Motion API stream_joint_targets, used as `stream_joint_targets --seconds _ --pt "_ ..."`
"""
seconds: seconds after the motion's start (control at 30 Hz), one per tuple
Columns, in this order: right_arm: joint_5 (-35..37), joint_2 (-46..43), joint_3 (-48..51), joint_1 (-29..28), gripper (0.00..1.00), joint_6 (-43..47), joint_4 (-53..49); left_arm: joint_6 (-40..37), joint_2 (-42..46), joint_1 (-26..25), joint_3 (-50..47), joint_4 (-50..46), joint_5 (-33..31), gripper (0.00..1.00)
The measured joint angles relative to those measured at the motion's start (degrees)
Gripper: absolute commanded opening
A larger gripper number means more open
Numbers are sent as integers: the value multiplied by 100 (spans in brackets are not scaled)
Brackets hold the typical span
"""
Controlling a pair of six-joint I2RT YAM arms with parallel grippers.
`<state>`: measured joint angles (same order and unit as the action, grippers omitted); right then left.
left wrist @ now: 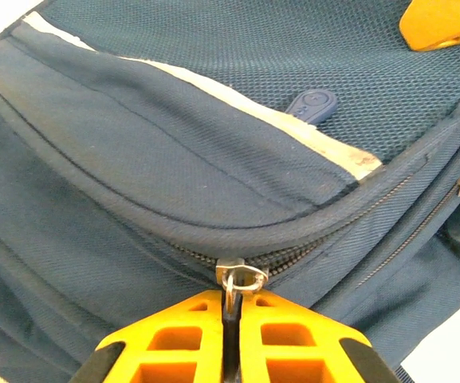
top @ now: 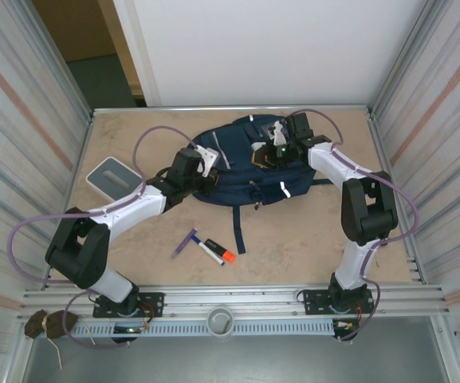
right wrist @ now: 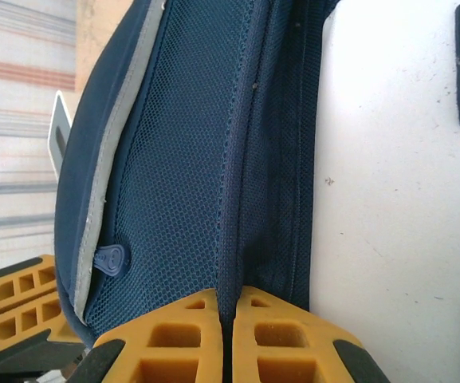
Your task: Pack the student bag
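Two robot arms meet over the student bag (top: 245, 171), which lies flat on the table (top: 317, 239) with a gripper at either side. The left gripper (left wrist: 231, 311) is clamped on a metal zipper pull (left wrist: 239, 278), its yellow fingers pressed together around the ring, at the end of a curved zip that runs just ahead of its tips. Across the bag from it, the right gripper (right wrist: 227, 307) is pinched tight on a raised seam of the bag's navy mesh, with a pale stripe (right wrist: 100, 183) and a small blue rubber tab (right wrist: 110, 259) just left of its fingers. Behind the left gripper, toward the arm bases, a blue pen (top: 186, 242) and an orange-capped marker (top: 216, 252) lie just beside each other. A grey-white flat box (top: 114, 175) sits off to that gripper's left, apart from the bag.
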<state>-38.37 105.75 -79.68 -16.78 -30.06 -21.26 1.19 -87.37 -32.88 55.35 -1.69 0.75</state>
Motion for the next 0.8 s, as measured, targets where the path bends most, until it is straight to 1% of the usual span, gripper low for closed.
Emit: stream_joint_targets --seconds 0.07,0.17,0.43,0.53,0.67,0.8 --pt "-31 7 -57 13 0 90 -94 -63 46 55 0 -26 -114 0" --pt "-85 33 -136 26 0 219 -240 -146 70 155 0 -83 -116 0" --pt "-162 101 -212 42 0 343 -393 -358 70 291 -76 -103 315 0" --pt "-201 160 -337 107 0 435 -588 -435 138 319 -164 -55 643 0" --pt "-243 284 -509 192 6 514 -754 -439 306 240 -402 160 1040 0" --pt "-247 570 -793 280 14 448 -769 -420 166 -44 -315 232 1086 0"
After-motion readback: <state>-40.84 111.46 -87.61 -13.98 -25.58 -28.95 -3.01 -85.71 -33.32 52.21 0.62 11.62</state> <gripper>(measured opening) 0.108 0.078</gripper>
